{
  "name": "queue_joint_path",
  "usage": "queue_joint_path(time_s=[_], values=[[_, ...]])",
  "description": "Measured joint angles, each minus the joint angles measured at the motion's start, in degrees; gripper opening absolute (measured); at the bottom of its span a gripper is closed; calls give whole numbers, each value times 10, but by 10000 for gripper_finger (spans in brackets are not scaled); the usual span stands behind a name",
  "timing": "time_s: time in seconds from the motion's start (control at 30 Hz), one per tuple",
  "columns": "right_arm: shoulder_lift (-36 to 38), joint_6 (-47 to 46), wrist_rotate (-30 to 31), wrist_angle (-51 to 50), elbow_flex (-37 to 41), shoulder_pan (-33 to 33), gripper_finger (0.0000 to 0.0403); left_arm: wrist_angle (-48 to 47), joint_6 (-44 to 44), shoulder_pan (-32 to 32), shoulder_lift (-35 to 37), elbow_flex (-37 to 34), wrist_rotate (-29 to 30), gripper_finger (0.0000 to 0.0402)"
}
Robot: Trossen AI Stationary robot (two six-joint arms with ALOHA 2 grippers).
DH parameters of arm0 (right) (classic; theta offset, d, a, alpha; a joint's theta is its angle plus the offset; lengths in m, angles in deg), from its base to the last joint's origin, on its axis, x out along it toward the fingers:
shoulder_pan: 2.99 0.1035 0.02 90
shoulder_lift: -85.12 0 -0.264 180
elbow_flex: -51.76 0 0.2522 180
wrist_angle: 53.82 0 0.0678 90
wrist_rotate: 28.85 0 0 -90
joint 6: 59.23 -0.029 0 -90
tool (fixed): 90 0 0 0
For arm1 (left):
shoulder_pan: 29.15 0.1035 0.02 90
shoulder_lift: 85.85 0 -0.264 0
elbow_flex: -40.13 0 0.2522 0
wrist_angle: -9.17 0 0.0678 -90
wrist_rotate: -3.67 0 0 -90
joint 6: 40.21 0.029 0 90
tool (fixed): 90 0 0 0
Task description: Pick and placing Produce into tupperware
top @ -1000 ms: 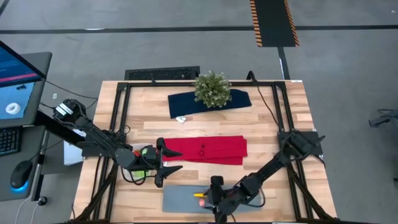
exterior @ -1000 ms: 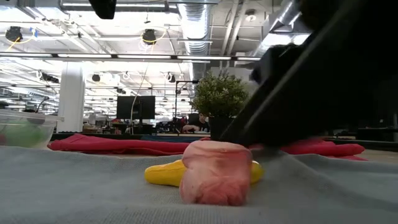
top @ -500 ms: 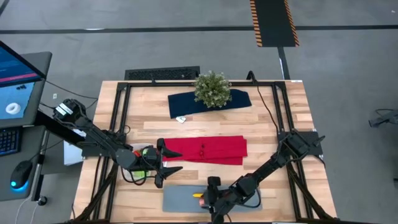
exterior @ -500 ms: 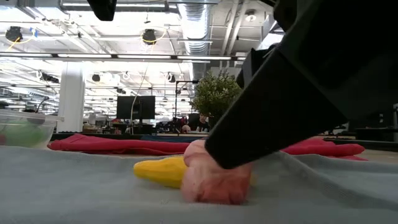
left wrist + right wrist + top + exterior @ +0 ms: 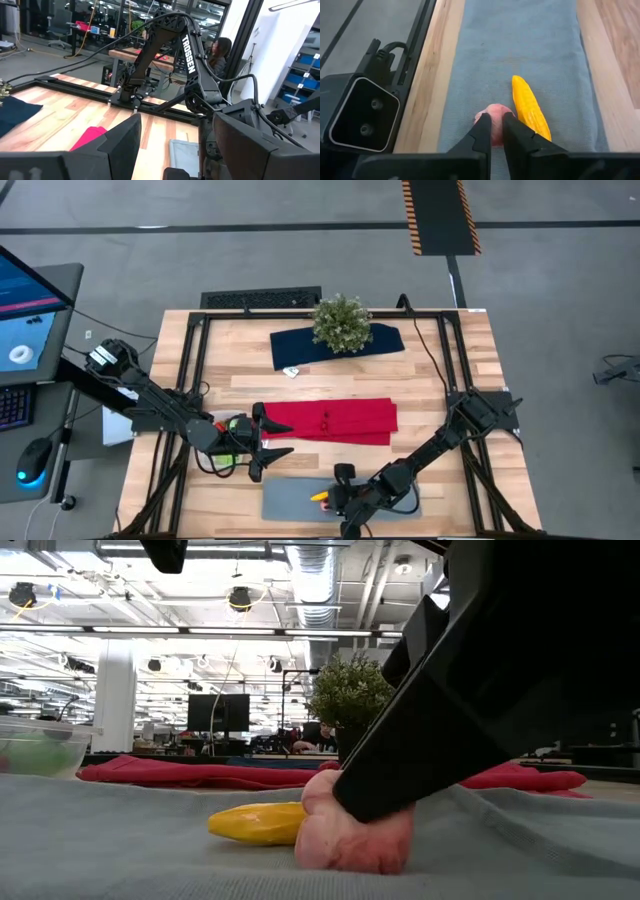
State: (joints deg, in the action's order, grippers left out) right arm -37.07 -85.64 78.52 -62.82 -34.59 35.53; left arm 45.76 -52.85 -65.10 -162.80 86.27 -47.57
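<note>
Right gripper (image 5: pixel 496 131), lower centre of wrist frame: fingers pinched narrow on pink produce (image 5: pixel 492 127), pressed to grey mat (image 5: pixel 520 45), likely for lifting. Yellow produce (image 5: pixel 530 107) just beside. Left gripper (image 5: pixel 262 441): wide, empty, waiting. Tupperware (image 5: pixel 35 745), far left of low view.
</note>
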Motion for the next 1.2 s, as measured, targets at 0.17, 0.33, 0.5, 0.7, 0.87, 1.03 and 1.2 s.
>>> queue_joint_path(time_s=[0.17,0.33,0.5,0.7,0.87,1.03,1.2], values=[[1,9,-1,-1,0,-4,59,0,0,0,0,0,0,237],[19,19,6,-54,-9,-11,59,-4,0,0,0,0,0,237],[34,54,27,-96,-36,-16,59,-9,-1,0,0,0,0,237],[43,87,42,-137,-56,-27,59,-19,-7,0,0,0,0,237],[65,100,86,-201,-67,-38,59,-33,-7,0,0,0,-10,237],[106,104,138,-252,-74,-42,59,-58,-19,0,0,0,-22,237],[149,106,197,-288,-74,-30,59,-97,-53,0,0,1,-28,237]])
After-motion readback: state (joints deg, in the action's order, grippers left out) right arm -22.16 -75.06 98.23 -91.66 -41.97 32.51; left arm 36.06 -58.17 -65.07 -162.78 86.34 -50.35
